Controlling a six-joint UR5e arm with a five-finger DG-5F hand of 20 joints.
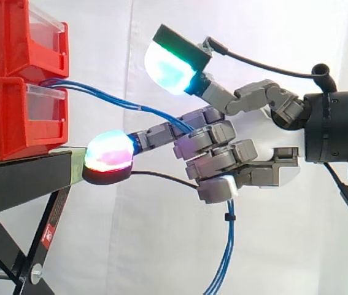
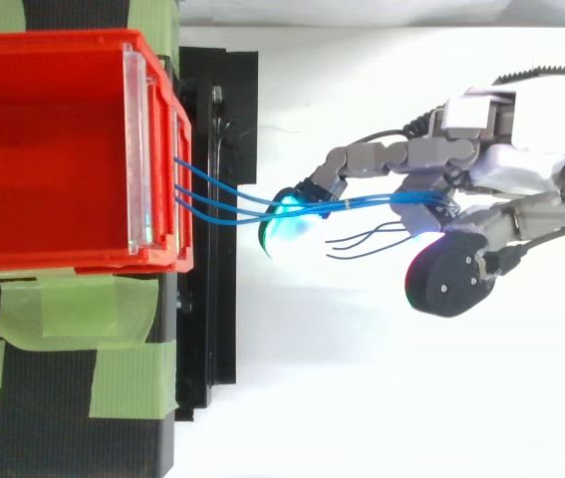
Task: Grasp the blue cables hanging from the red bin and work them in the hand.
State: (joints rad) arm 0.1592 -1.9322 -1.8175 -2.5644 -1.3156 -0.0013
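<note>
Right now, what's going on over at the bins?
The robot hand has its fingers curled round the thin blue cables. The cables run from the front of the lower red plastic bin across to the hand, then hang below it. One straight finger reaches toward the edge of the black metal stand; another points upward.

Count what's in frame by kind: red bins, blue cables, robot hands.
Red bins: 2, stacked
Blue cables: 3, leaving the bin front
Hand: 1, curled round the cables
Total: 6
</note>
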